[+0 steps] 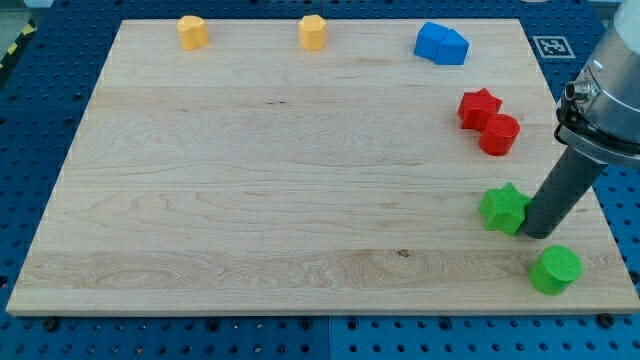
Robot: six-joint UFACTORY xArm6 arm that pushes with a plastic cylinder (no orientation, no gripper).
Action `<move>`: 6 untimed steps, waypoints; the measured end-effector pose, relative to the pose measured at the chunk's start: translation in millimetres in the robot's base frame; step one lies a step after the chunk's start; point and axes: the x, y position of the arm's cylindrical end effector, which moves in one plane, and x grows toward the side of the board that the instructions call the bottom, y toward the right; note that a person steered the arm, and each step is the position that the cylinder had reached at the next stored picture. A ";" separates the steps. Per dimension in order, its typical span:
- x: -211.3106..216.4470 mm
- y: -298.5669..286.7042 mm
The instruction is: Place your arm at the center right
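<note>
My tip (538, 234) rests on the wooden board (280, 180) near its right edge, below the middle. It stands right beside the green star block (503, 208), on that block's right side, touching or nearly touching it. A green cylinder block (555, 270) lies just below and to the right of the tip. A red star block (479, 106) and a red cylinder block (499, 134) sit together above the tip, at the view's right.
A blue block (442, 43) lies near the top right. An orange block (313, 32) and a yellow block (193, 32) sit along the top edge. The arm's body (610, 90) hangs over the right edge. A marker tag (550, 45) lies off the board.
</note>
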 end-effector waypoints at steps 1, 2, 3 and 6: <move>-16.3 28.5; -47.5 56.3; -93.9 69.5; -126.7 69.7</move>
